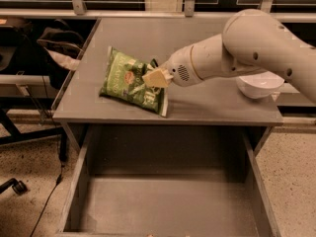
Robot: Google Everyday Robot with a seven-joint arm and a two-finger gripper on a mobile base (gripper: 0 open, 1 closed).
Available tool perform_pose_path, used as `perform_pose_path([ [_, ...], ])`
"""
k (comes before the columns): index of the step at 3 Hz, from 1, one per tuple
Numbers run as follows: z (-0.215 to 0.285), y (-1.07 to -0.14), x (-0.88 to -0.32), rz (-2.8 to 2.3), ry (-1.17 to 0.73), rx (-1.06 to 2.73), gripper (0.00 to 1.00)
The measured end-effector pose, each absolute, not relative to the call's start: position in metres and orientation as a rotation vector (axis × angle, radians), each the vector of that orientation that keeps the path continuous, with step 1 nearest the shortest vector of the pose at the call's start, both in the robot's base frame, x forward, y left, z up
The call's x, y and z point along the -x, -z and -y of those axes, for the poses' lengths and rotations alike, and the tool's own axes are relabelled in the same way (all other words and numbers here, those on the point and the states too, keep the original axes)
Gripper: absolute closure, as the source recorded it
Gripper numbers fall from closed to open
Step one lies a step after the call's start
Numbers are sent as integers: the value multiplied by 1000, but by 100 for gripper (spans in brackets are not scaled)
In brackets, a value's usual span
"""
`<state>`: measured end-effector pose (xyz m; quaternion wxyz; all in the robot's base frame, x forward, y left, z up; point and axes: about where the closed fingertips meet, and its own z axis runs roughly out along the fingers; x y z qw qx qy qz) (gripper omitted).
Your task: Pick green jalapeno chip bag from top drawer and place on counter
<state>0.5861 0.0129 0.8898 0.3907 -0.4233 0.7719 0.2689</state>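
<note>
The green jalapeno chip bag [129, 82] lies on the counter [207, 105], left of its middle, with its lower right corner near the front edge. My gripper [156, 77] is right over the bag's right end, at or touching its surface, with the arm reaching in from the right. The top drawer [165, 201] is pulled out below the counter's front edge, and nothing shows inside it.
A white bowl [259, 85] stands on the right side of the counter, partly behind my arm. A dark bag or chair [57, 43] stands left of the table, and a wheeled chair base [15, 185] is on the floor at lower left.
</note>
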Motion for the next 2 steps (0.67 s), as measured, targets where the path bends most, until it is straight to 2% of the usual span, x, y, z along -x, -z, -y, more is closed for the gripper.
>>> perform_pose_path([
  [2,-13,-890,-586,-1961,-683,1076,4],
])
